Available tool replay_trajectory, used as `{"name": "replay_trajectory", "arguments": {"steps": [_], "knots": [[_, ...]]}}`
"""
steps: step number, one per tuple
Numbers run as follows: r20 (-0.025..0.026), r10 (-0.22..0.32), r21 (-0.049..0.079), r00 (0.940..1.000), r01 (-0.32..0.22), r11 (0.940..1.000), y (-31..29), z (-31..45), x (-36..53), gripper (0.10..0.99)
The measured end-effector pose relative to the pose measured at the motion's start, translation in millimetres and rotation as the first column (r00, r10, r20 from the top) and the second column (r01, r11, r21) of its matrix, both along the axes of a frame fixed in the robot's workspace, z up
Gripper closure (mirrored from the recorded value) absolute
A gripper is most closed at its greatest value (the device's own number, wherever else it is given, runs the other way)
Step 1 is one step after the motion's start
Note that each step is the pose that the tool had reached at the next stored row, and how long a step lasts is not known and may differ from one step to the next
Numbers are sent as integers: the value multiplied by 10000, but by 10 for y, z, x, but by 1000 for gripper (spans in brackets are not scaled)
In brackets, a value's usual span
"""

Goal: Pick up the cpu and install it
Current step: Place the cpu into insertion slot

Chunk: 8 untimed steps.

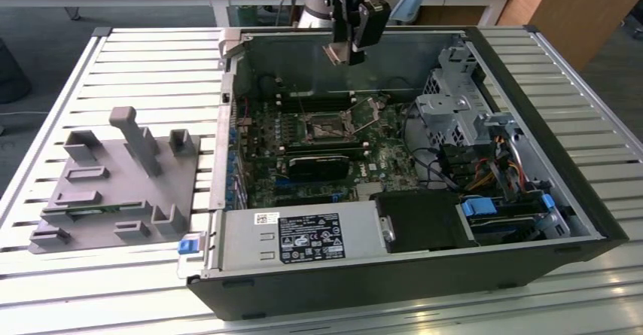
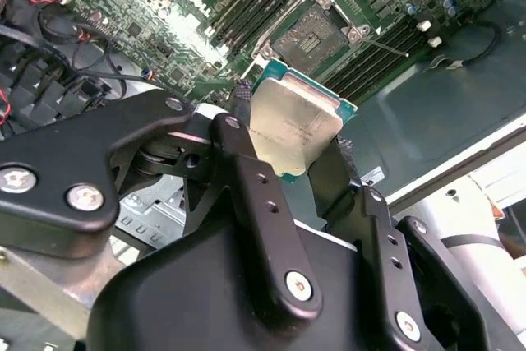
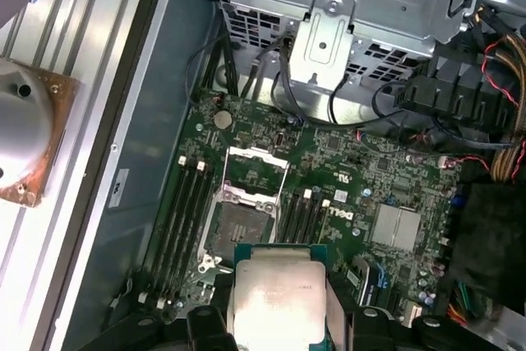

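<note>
The cpu (image 2: 294, 121), a flat square chip with a silver top and a green rim, is pinched by its edges in my gripper (image 2: 288, 152), which is shut on it. In the exterior view the gripper (image 1: 351, 47) hangs above the rear of the open computer case with the cpu (image 1: 336, 53) at its tip. The dark metal-framed socket (image 1: 327, 128) lies open on the motherboard below, apart from the chip. In the first wrist view the cpu (image 3: 275, 293) hovers just short of the socket (image 3: 238, 228). The second wrist view shows the socket (image 2: 316, 34) beyond the chip.
A black heatsink block (image 1: 321, 165) sits on the board in front of the socket. A drive cage (image 1: 452, 109) with cables stands on the exterior view's right, the power supply (image 1: 301, 237) at the front. A grey fixture tray (image 1: 111, 184) lies left of the case.
</note>
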<state>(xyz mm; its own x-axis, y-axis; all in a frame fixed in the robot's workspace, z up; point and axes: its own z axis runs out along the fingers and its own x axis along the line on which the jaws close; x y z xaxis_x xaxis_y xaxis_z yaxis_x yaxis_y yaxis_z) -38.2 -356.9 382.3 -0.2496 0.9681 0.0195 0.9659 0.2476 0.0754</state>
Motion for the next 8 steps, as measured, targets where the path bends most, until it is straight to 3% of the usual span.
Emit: {"name": "replay_trajectory", "arguments": {"steps": [2, 8], "knots": [[1, -11, 0, 10000, 11, 10000, 9, -82, 0, 553], [0, -414, -4, 9991, 414, 9991, 32, -176, 0, 553]]}}
